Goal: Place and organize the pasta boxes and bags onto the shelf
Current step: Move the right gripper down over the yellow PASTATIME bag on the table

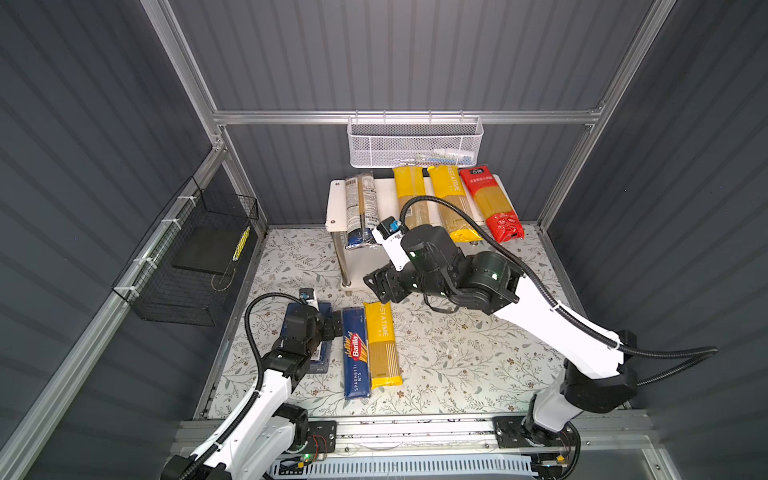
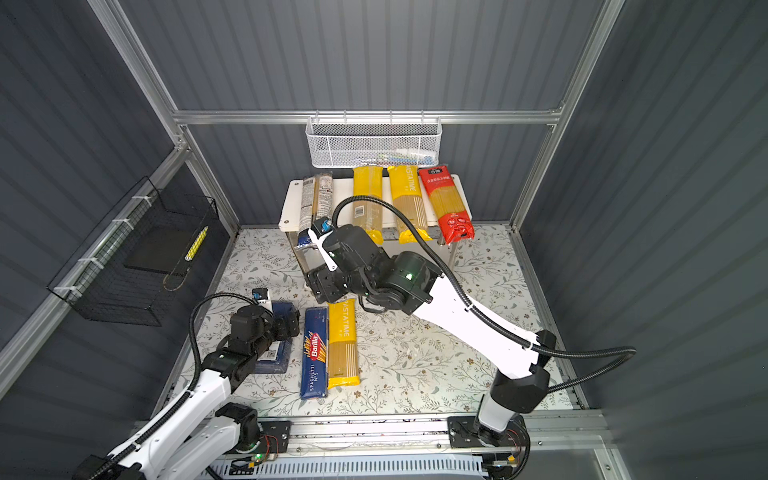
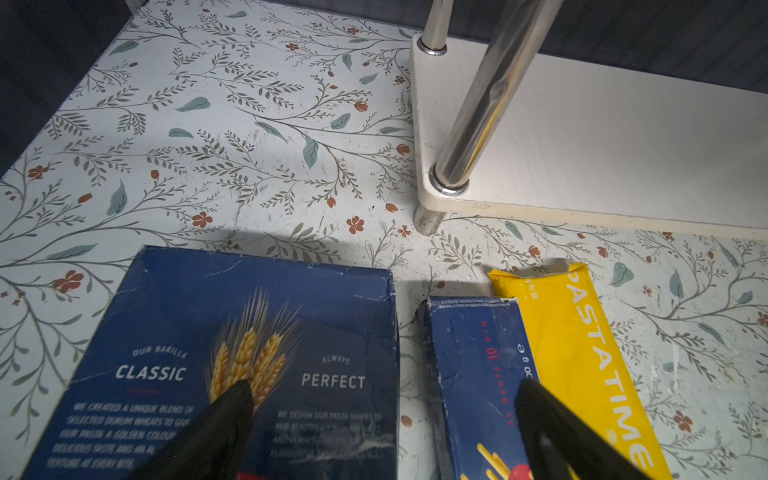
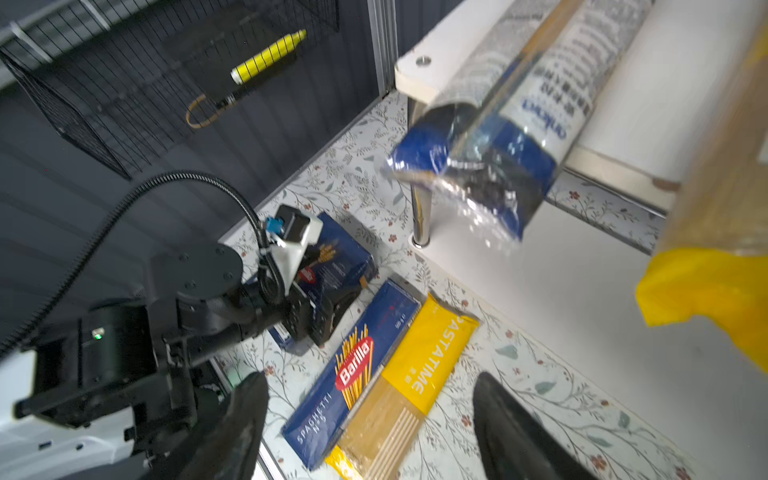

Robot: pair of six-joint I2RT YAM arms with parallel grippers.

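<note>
**Shelf.** Two-tier white-board shelf (image 1: 385, 195) on chrome tube legs, at the back. The top board holds four long slim bags side by side, long axes front to back, near ends overhanging the front edge:
- clear bag with dark blue ends (image 1: 360, 203), printed labels too small to read
- yellow bag with a white barcode label (image 1: 409, 195)
- yellow bag lettered "PASTATIME" (image 1: 451, 195), writing running lengthwise
- red bag (image 1: 490, 203), white characters unreadable

**Floral-print table top** (image 1: 457, 353). Three items lie flat and parallel in front of the shelf, long axes also front to back:
- wide dark blue cardboard box (image 3: 249, 332): "OUR BARILLA CLASSIC", "ALWAYS PERFECT"
- just beside it, narrow dark blue cardboard box (image 1: 356, 357): "Barilla", with "SPAGHETTI N°5" at the end nearest the arm bases
- touching that, third yellow bag (image 1: 382, 345): "PASTATIME" at its shelf-ward end

**Count.** 2 boxes; 5 bags (3 yellow, 1 red, 1 clear).

**Left gripper** (image 3: 386, 415): low over the wide box, fingers spread, gripping nothing.

**Right gripper** (image 4: 374, 415): above the table top before the shelf, fingers spread, empty.
</note>
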